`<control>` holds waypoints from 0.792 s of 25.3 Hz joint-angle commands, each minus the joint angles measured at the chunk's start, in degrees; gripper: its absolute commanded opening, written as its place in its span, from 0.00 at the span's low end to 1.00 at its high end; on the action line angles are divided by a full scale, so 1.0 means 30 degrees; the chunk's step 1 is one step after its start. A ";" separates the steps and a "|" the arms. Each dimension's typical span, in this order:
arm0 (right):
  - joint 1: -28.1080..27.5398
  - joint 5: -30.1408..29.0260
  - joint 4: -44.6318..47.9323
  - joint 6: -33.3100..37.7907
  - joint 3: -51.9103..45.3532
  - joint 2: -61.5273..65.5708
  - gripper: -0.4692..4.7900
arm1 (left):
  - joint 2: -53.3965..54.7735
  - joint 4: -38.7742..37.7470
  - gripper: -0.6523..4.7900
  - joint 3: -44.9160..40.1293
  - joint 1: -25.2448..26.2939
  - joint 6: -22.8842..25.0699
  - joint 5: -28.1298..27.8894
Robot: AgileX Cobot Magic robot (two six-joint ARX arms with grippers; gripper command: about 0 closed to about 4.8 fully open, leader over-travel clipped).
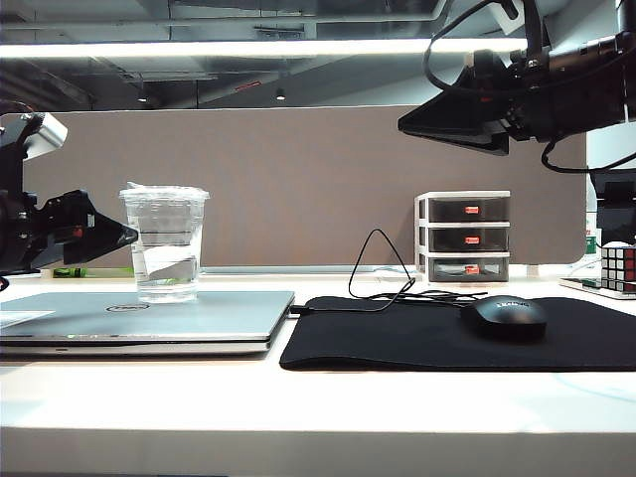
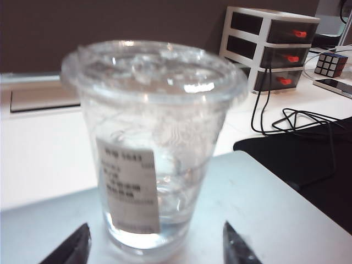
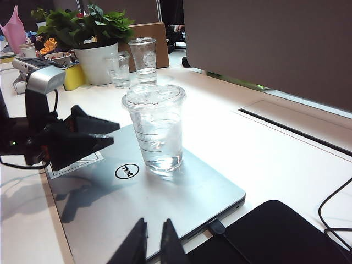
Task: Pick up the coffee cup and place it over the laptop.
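The coffee cup [image 1: 166, 243], clear plastic with a lid and a white label [image 2: 129, 190], stands upright on the closed silver laptop [image 1: 214, 316], behind its Dell logo [image 3: 127, 171]. My left gripper [image 1: 117, 236] hovers just left of the cup, level with its middle. It is open, with a gap between its fingertips [image 3: 107, 127] and the cup [image 3: 157, 132]. In the left wrist view my left gripper [image 2: 157, 252] shows one dark tip on each side of the cup's base. My right gripper [image 1: 417, 124] hangs high at the right, shut and empty, over the mouse pad.
A black mouse pad [image 1: 397, 343] with a mouse [image 1: 509, 316] and a looped cable [image 1: 378, 268] lies right of the laptop. A small drawer unit [image 1: 464, 237] and a Rubik's cube [image 1: 618, 266] stand at the back right. Two more cups [image 3: 142, 55] and a potted plant [image 3: 93, 33] stand beyond.
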 commanded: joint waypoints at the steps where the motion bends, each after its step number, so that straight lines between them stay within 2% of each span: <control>1: 0.0029 -0.0087 0.0313 -0.0058 0.0080 -0.0051 0.19 | -0.0219 0.1027 0.69 -0.0444 0.0015 -0.1013 0.0058; 5: 0.0022 -0.0146 0.0313 0.0015 0.0080 -0.0058 0.19 | -0.1865 0.1020 0.67 -0.1523 0.0051 -0.1778 0.0058; 6: 0.0029 -0.0138 0.0313 0.0015 0.0080 -0.0058 0.19 | -0.2528 0.1020 0.63 -0.1865 0.0058 -0.1770 0.0058; 7: 0.0022 -0.0131 0.0313 0.0015 0.0080 -0.0058 0.19 | -0.3439 0.1013 0.54 -0.2273 0.0080 -0.1770 0.0058; 8: 0.0022 -0.0160 0.0306 0.0022 0.0080 -0.0066 0.19 | -0.5180 0.0976 0.39 -0.2936 0.0189 -0.1770 0.0036; 9: 0.0022 -0.0182 0.0313 0.0029 0.0080 -0.0066 0.18 | -0.6280 0.0874 0.33 -0.3300 0.0219 -0.1851 -0.0240; 11: 0.0022 -0.0182 0.0306 0.0036 0.0080 -0.0073 0.13 | -0.8065 0.0095 0.31 -0.3752 0.0291 -0.2572 -0.1086; 14: 0.0022 -0.0146 0.0306 0.0175 0.0080 -0.0117 0.08 | -1.1023 -0.3395 0.23 -0.3978 0.0277 -0.2827 -0.2004; 16: 0.0022 0.0044 0.0146 0.0510 0.0080 -0.0313 0.08 | -1.3755 -0.7511 0.11 -0.3956 0.0255 -0.2747 -0.2025; 18: -0.0015 0.0503 -0.0248 0.0503 0.0066 -0.0692 0.08 | -1.5715 -0.9806 0.11 -0.3956 0.0255 -0.2368 -0.2135; 20: -0.0015 0.1814 -0.1151 0.0117 0.0051 -0.1362 0.08 | -1.7733 -1.1868 0.11 -0.3956 0.0248 -0.2055 -0.3045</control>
